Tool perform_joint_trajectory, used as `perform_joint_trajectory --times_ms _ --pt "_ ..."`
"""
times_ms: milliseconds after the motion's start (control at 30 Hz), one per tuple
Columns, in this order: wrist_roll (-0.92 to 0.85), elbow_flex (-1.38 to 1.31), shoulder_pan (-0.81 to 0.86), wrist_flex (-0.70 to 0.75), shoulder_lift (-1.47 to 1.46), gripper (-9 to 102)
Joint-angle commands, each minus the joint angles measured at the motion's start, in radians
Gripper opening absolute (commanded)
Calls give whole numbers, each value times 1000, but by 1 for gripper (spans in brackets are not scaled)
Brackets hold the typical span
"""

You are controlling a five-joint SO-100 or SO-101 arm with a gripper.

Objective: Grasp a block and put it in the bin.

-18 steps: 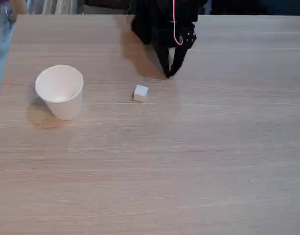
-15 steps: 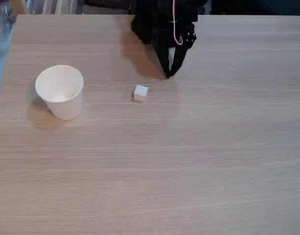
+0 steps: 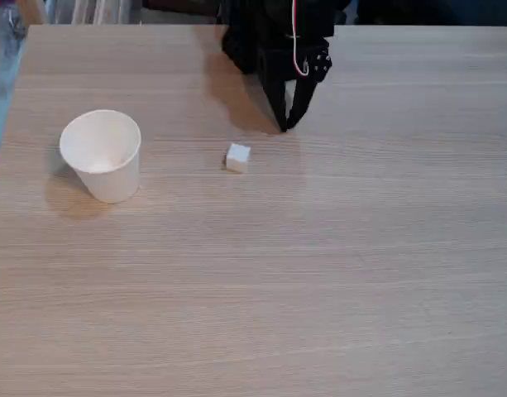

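A tiny white block (image 3: 237,156) lies on the wooden table near the middle of the fixed view. The bin, a white paper cup (image 3: 102,154), stands upright to the left of the block, its mouth empty as far as I can see. My black gripper (image 3: 284,126) points down at the table behind and to the right of the block, a short gap away from it. Its two fingers meet at the tips, shut with nothing between them.
The light wooden table (image 3: 319,265) stretches wide and bare toward the front and right. The arm's black body (image 3: 270,33) stands at the far edge, with dark clutter behind it. The table's left edge runs close to the cup.
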Motion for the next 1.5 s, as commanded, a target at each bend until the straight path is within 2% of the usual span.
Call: perform_joint_trajectory --times_ms 0,333,533,633,967,1200,1467 --pt "3 8 3 11 3 0" --pt "-21 -2 12 11 3 0" --pt "-21 -110 18 63 -6 0" --pt "-26 -186 28 63 -112 0" --pt "5 -495 118 -166 -626 0" --pt "57 -572 135 -270 -730 0" --pt "199 -597 190 -293 -796 0"
